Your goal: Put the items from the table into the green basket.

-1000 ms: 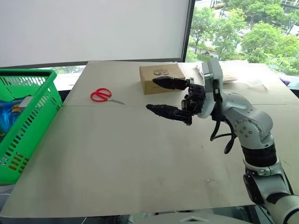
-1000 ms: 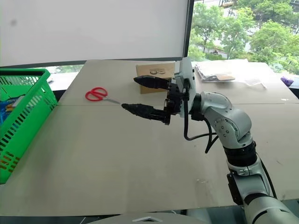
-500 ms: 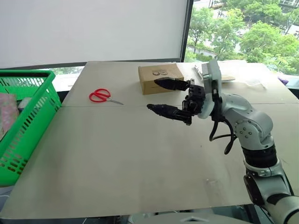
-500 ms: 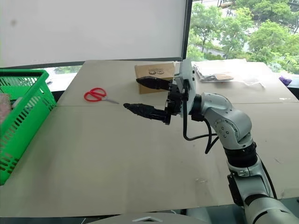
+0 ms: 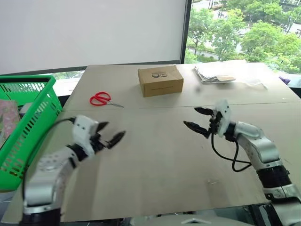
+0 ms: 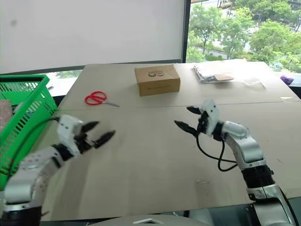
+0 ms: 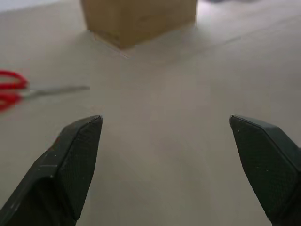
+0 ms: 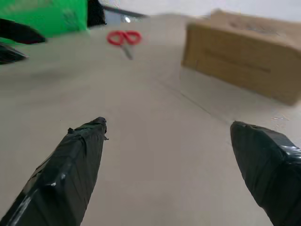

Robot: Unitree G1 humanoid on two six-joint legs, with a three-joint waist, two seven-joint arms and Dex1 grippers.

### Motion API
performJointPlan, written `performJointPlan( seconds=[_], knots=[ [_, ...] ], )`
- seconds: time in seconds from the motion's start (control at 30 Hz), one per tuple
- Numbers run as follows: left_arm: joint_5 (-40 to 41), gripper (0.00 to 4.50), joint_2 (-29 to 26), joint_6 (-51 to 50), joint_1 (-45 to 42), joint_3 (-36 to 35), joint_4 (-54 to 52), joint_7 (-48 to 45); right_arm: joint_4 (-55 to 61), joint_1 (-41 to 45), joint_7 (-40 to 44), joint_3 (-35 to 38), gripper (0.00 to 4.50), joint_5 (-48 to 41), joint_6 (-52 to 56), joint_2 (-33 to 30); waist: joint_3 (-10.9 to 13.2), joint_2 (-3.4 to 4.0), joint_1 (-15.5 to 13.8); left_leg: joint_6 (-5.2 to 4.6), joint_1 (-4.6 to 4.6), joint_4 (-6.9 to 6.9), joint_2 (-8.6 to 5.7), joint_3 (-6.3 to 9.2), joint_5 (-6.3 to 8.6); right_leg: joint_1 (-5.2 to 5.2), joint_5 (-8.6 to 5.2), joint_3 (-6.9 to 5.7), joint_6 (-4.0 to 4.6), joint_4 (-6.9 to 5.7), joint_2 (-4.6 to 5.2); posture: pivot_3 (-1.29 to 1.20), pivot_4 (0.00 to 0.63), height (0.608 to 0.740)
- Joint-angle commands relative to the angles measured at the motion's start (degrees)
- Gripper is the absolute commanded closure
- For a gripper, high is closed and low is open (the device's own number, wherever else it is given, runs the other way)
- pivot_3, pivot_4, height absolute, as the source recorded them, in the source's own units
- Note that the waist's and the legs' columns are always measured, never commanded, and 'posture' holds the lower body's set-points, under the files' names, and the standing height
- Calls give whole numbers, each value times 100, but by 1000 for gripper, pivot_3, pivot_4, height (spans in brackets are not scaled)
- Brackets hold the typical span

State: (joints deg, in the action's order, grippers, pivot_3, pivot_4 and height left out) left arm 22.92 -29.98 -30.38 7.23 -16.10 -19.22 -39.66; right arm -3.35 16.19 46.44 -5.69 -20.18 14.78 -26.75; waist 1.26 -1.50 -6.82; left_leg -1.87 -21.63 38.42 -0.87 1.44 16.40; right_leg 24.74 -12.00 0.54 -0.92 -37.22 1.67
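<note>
Red-handled scissors (image 5: 101, 99) lie flat on the table (image 5: 155, 160) at the far left, just beyond its seam. The green basket (image 5: 33, 115) stands off the table's left edge, and a pinkish pack (image 5: 5, 117) shows inside it. My left gripper (image 5: 115, 128) hovers open and empty over the table's left front, pointing right, well short of the scissors (image 7: 9, 89). Over the right middle of the table my right gripper (image 5: 190, 117) is open with nothing in it, pointing left. The scissors (image 8: 123, 37) lie far ahead of it.
A cardboard box (image 5: 160, 80) sits at the back centre, right of the scissors. Clear plastic packets (image 5: 216, 73) lie at the back right. A window and a white wall stand behind the table.
My right gripper has dropped from high over mid-table and drawn back to the right, still open. The left arm has come into view over the table's left front.
</note>
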Motion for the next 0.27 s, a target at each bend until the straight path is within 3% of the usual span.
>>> performJointPlan(
  seconds=[0.03, 0.27],
  knots=[
    [-396, 61, 59, 600, 74, 348, 135, 129, -263, -309, -221, 135, 0, 516, -719, -111, 5, 9, 1, 3, 3, 1, 2, 0, -2, 0, 2, 1, 5, -3, -6, 118, 0, 740],
    [-740, 61, 11, 1325, -25, 646, 683, 85, -215, -757, -410, 268, 0, 622, -916, -35, 24, 71, 126, 2, 103, 0, 18, -25, -4, -99, -29, 31, 1, 22, -42, 87, 0, 740]
  ],
)
